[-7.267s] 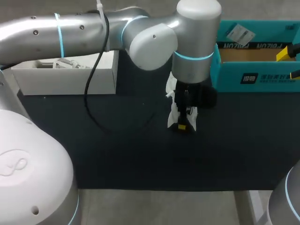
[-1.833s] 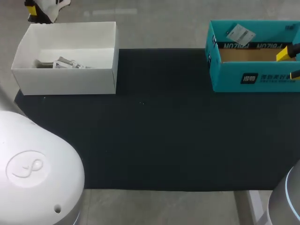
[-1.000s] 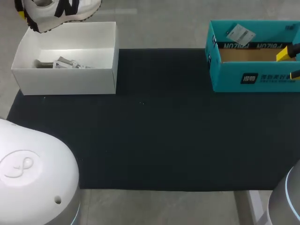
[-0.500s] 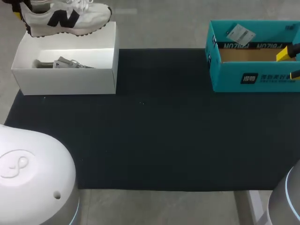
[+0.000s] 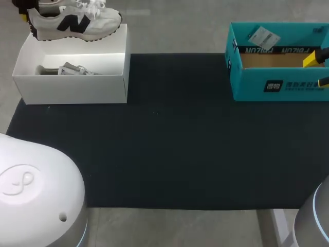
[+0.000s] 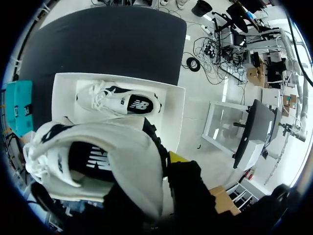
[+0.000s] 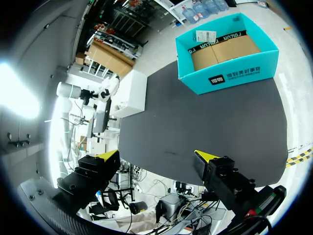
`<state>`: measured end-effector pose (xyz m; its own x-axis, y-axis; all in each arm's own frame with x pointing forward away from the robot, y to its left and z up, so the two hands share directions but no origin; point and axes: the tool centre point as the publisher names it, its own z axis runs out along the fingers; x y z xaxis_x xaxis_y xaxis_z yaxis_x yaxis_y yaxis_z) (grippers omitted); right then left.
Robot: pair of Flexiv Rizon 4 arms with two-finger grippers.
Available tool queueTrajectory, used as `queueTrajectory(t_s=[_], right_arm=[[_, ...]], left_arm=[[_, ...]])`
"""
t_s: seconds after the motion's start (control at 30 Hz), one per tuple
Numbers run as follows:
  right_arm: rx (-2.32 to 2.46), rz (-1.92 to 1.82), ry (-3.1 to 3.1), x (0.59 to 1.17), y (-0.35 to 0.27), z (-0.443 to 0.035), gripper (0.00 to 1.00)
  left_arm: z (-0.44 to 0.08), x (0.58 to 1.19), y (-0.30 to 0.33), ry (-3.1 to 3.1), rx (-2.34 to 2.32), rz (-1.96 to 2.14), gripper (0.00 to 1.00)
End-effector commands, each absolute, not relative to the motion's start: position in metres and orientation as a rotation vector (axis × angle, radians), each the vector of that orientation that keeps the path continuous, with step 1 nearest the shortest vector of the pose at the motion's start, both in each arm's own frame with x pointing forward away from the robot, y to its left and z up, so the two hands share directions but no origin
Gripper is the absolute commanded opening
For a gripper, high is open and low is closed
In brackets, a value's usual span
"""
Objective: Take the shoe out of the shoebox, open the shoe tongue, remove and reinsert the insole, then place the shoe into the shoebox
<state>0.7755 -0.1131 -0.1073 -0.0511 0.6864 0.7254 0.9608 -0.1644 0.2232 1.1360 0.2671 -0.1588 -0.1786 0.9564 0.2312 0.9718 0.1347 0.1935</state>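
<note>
White shoe (image 5: 72,23) with a black side mark is held at the heel by the left pincer (image 5: 23,14), which is closed on it. The shoe is suspended level above the far rim of the white shoebox (image 5: 72,87). A second shoe (image 6: 117,100) is seen lying inside the shoebox. A teal box (image 5: 277,85) is located well apart from the shoebox, across the dark surface (image 5: 180,149). The right pincer (image 7: 156,156) is spread wide with nothing between its fingers, well apart from the shoebox.
</note>
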Motion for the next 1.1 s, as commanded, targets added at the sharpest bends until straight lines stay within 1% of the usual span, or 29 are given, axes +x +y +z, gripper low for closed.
queueTrajectory(t_s=[0.03,0.27,0.4,0.67,1.1], right_arm=[[-1.878,-1.058,-1.75,0.775,-0.113,-0.108,1.0],[-1.878,-1.058,-1.75,0.775,-0.113,-0.108,1.0],[-1.878,-1.058,-1.75,0.775,-0.113,-0.108,1.0],[-1.878,-1.058,-1.75,0.775,-0.113,-0.108,1.0],[-1.878,-1.058,-1.75,0.775,-0.113,-0.108,1.0]], left_arm=[[-0.169,1.159,0.274,-2.328,-1.977,-0.47,0.0],[-0.183,1.179,0.293,-2.313,-2.009,-0.457,0.0],[-0.187,1.189,0.3,-2.253,-2.124,-0.394,0.0],[-0.189,1.195,0.303,-2.077,-2.346,-0.393,0.0],[-0.237,1.209,0.299,-2.071,-2.394,-0.441,0.0]])
